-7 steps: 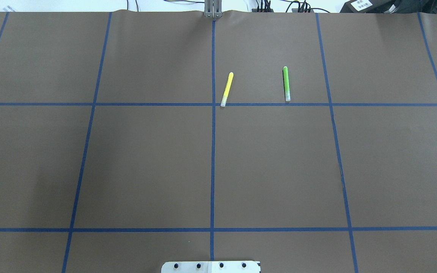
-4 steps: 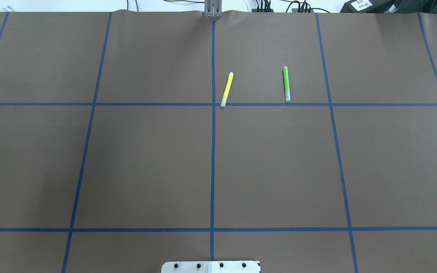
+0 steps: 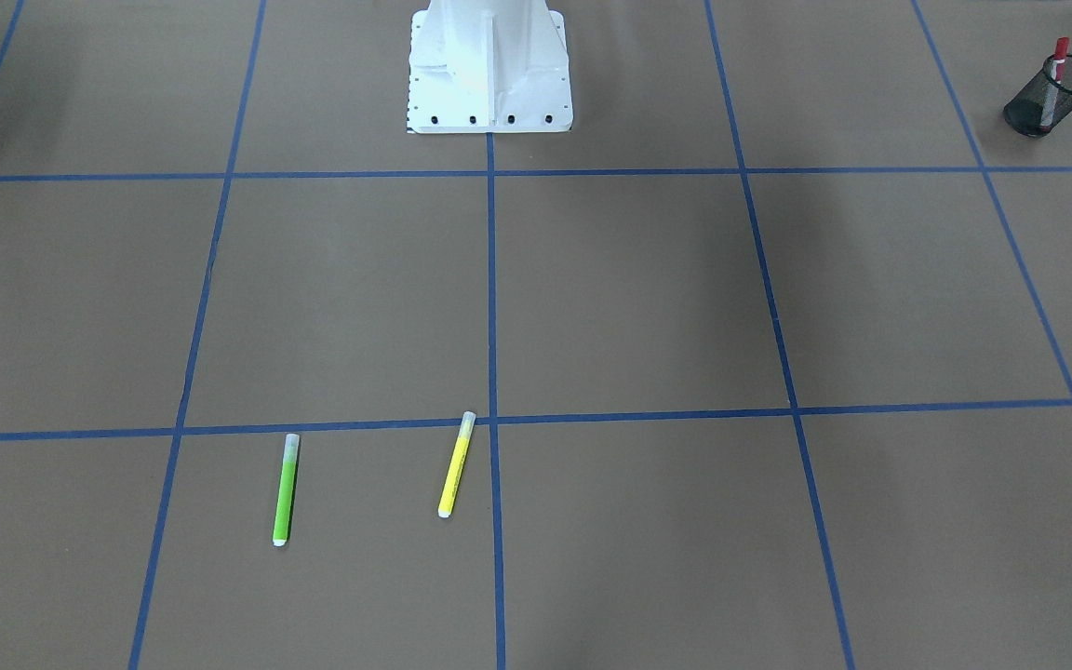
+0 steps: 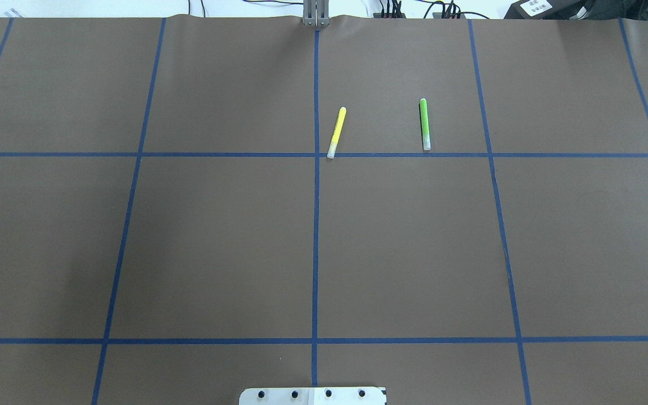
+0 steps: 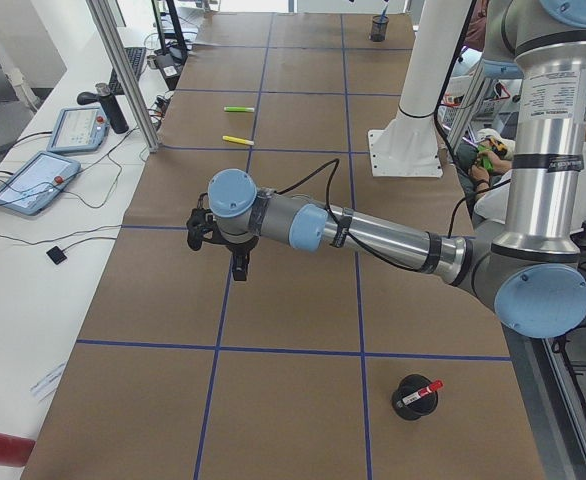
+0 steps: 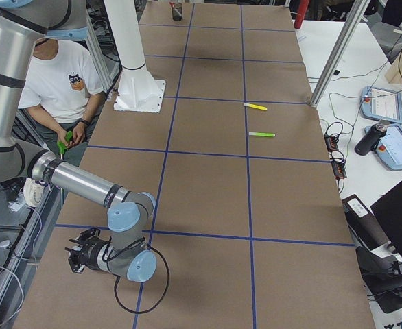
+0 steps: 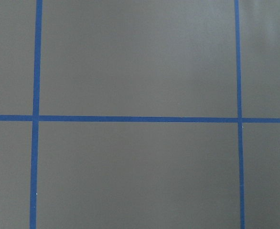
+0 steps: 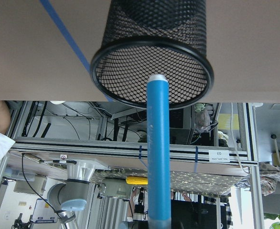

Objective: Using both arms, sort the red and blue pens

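blue highlighter [image 8: 157, 143] aims its white end into a mesh cup [image 8: 130, 28] at the table's right end. red marker [image 3: 1060, 54] stands in a second cup [image 3: 1031, 110] near the left end. the right gripper [image 6: 74, 259], not the left gripper [image 5: 194, 230], is clamped. released off-centre, the highlighter could clip the rim and topple the cup.

A brown-covered table [image 4: 217, 236] gridded with blue tape [image 4: 316, 225] stands beside a white bench [image 5: 13, 290] in bright, even light.

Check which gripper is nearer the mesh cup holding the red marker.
Left. The left gripper hangs above the table near that cup; the right gripper is at the opposite end.
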Controlling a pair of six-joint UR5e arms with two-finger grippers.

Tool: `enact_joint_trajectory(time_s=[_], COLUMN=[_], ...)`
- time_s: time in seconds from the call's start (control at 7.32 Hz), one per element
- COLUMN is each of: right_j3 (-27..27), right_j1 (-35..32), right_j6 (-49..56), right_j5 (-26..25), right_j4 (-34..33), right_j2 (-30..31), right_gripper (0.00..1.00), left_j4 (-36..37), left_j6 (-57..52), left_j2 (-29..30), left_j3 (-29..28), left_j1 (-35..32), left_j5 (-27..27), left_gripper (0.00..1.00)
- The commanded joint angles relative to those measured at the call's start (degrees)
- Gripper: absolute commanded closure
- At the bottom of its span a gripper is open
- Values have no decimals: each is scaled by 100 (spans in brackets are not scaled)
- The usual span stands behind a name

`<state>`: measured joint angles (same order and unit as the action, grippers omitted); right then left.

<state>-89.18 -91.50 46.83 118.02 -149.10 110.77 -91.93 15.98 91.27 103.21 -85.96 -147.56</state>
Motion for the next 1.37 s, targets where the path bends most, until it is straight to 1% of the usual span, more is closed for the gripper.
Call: enact_joint_trajectory(time_s=[0.0, 0.14, 0.27, 0.41, 0.55, 0.68, 0.82, 0.96, 1.09, 1.23], right_j3=[6, -81, -82, -73, -91, -134, -170, -283, -754, -1063], right_j1=[0, 0, 0, -8, -9, -9, -9, -17, -9, -9], right_j6=[-34, -34, -42, -243, -784, -1199, -1246, -1621, -2738, -3567], right_j5=[141, 525, 920, 977, 1151, 1362, 1381, 1407, 1399, 1408], right_j4=[21, 125, 527, 914, 1213, 1747, 2666, 3554, 4120, 4439], right_j2=[-195, -379, -590, -853, -1169, -1337, -1409, -1418, -1409, -1418], right_gripper=[0, 0, 0, 0, 0, 0, 0, 0, 0, 0], left_j4=[9, 9, 9, 35, 26, 9, -17, -18, -18, -18], left_j6=[2, 2, -15, -16, -59, -77, -95, -112, -347, -654], left_j2=[-4, -4, -13, -21, -152, -188, -206, -206, -336, -442], left_j3=[-3, -12, -73, -65, -21, -12, 58, 76, 146, 190], left_j1=[0, 0, 0, 9, 9, -17, -52, -61, -88, -97], left_j5=[-1, 42, 69, 87, 95, 95, 95, 95, 113, 452], left_gripper=[0, 0, 0, 0, 0, 0, 0, 0, 0, 0])
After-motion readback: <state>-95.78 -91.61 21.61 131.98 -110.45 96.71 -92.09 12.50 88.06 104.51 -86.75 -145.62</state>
